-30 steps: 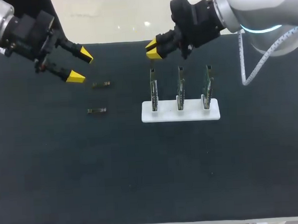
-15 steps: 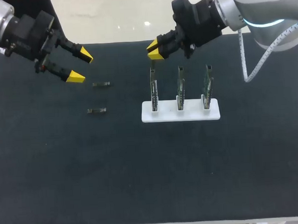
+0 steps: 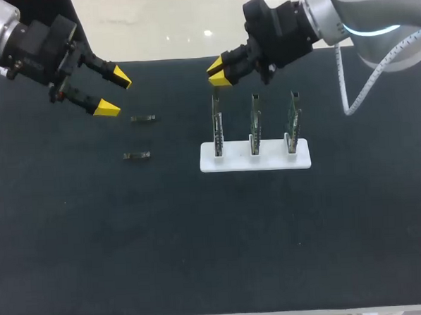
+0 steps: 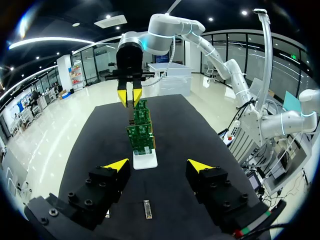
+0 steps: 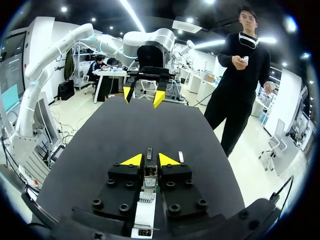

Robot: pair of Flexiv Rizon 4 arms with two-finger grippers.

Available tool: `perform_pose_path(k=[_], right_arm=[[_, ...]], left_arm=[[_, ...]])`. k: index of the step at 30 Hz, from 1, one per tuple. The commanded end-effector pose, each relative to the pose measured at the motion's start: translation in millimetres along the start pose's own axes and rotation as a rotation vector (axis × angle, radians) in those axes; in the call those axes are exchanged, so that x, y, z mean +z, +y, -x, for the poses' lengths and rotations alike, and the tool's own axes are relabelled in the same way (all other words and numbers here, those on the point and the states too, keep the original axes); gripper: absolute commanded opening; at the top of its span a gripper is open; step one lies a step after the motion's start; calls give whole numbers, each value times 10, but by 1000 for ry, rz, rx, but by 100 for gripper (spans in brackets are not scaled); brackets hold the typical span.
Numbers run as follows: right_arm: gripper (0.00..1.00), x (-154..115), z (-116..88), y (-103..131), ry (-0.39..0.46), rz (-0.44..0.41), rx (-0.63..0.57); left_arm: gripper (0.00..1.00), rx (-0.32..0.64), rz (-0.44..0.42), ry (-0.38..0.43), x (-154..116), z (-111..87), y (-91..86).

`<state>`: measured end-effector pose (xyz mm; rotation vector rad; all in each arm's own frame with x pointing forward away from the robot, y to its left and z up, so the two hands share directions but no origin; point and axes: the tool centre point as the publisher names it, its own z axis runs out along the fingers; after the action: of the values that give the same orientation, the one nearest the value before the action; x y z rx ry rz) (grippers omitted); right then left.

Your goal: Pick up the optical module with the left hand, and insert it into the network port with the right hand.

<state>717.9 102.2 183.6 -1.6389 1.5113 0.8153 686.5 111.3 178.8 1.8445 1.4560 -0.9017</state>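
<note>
Two loose optical modules (image 3: 143,119) (image 3: 137,156) lie on the black mat, left of a white stand (image 3: 271,160) holding three upright circuit boards. My left gripper (image 3: 115,93) hovers open just up-left of the nearer module (image 4: 146,208), with nothing between its fingers. My right gripper (image 3: 217,70) hangs over the top of the leftmost board (image 3: 217,125), shut on a small metallic optical module (image 5: 149,173) that fills the narrow gap between its fingers. In the right wrist view the stand (image 5: 144,216) lies under the gripper (image 5: 150,160), and the two loose modules (image 5: 148,152) (image 5: 180,156) lie ahead of it.
The middle board (image 3: 254,123) and right board (image 3: 293,121) stand close beside the leftmost one. The black mat (image 3: 201,243) covers the table to its front edge. In the left wrist view the boards (image 4: 140,135) line up ahead toward my right gripper (image 4: 129,96).
My right gripper has stayed in place above the leftmost board, still closed. The left arm has not moved.
</note>
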Motion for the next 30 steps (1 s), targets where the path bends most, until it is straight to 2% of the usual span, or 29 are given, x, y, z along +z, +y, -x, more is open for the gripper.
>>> perform_pose_path(k=[1,30], right_arm=[[0,9,-15,2,-4,0,-2],[0,39,-88,28,1,-7,-9]], left_arm=[[100,0,-1,3,2,1,4],[100,0,-1,3,2,1,4]])
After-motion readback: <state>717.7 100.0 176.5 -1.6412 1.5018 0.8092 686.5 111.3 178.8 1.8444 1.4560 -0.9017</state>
